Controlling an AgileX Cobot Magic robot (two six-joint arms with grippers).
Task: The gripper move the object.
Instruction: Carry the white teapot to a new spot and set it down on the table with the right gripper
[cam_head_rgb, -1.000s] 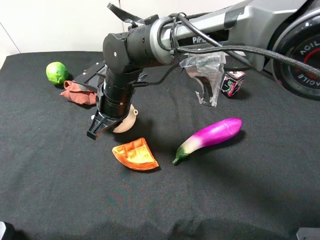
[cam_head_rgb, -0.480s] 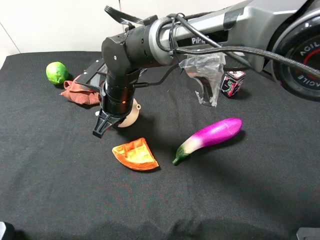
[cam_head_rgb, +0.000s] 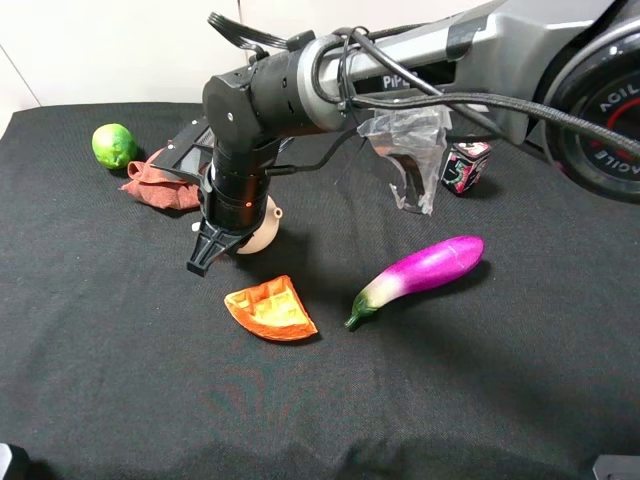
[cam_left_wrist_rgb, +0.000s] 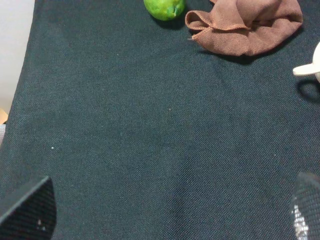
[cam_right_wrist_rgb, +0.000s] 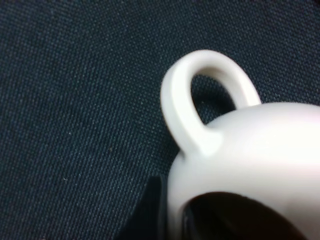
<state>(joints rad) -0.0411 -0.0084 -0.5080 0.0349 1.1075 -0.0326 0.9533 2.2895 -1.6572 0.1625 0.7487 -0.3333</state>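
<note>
Left of centre on the black cloth (cam_head_rgb: 120, 380), the right gripper (cam_head_rgb: 201, 262) points steeply down, its black fingers pressed together into one wedge. The tips are at or just above the fabric — I cannot tell which. The grey-and-black arm (cam_head_rgb: 430, 50) that carries it reaches in from 2 o'clock, with cables and a crumpled clear plastic wrap (cam_head_rgb: 410, 140) hanging off it.

Take that gripper as the middle of a clock face in the high view. The cream-white teapot (cam_head_rgb: 260, 232) sits just beside it at 2 o'clock, tucked against the upper part of the fingers, its short spout aimed toward 1 o'clock. The pot nearly fills the right wrist view, where its loop handle (cam_right_wrist_rgb: 182, 100) arches over the cloth beside its dark mouth. One black finger (cam_right_wrist_rgb: 150, 212) lies right up against the rim; whether it touches is too blurred to say.

Further out, an orange waffle wedge (cam_head_rgb: 270, 310) lies near at 4 o'clock and a purple eggplant (cam_head_rgb: 425, 270) well apart at 3 o'clock. A crumpled brown rag (cam_head_rgb: 150, 190) lies at 11 o'clock, with a green lime (cam_head_rgb: 113, 145) beyond it on the same line. A small patterned cube (cam_head_rgb: 465, 165) stands far off at 2 o'clock.

The left gripper (cam_left_wrist_rgb: 167, 212) hangs over the cloth with its two fingers wide apart — only fabric between them. Its camera also catches the lime, the rag and the tip of the teapot's handle.
</note>
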